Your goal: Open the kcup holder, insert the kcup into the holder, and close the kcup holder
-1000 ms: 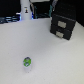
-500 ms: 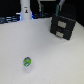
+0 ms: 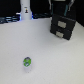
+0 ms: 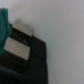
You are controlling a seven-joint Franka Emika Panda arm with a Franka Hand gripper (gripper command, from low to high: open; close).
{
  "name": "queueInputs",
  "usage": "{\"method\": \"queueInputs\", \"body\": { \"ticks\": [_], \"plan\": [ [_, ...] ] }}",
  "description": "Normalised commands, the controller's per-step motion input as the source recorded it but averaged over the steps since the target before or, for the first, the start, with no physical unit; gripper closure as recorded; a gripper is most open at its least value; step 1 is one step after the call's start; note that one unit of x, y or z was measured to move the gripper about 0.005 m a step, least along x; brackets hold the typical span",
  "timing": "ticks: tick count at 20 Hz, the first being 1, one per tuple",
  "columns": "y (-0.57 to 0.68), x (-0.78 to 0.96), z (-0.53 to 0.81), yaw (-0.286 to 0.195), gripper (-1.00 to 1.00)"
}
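The kcup holder is a black box with two stacked front panels, standing at the back of the white table on the exterior view's right. Its drawer looks closed. The kcup, a small white pod with a green-and-blue top, sits alone on the table near the front left. My gripper hangs just above the holder, far from the kcup; its fingers are too blurred to read. In the wrist view the holder fills the lower part, with a teal finger at the edge.
My arm's white base stands at the back on the exterior view's left. Dark equipment lines the table's far edge. White table surface lies between the kcup and the holder.
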Motion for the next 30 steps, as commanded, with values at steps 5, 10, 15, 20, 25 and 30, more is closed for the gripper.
{"method": "queueInputs", "body": {
  "ticks": [5, 10, 15, 20, 25, 30],
  "plan": [
    [0.65, -0.19, -0.15, -0.169, -1.0],
    [0.58, -0.17, -0.21, -0.163, -1.0],
    [0.52, -0.14, -0.24, -0.151, -1.0],
    [0.41, -0.11, -0.32, -0.133, -1.0],
    [0.26, -0.18, -0.37, -0.128, -1.0],
    [0.1, -0.35, -0.39, -0.101, -1.0]
  ]
}}
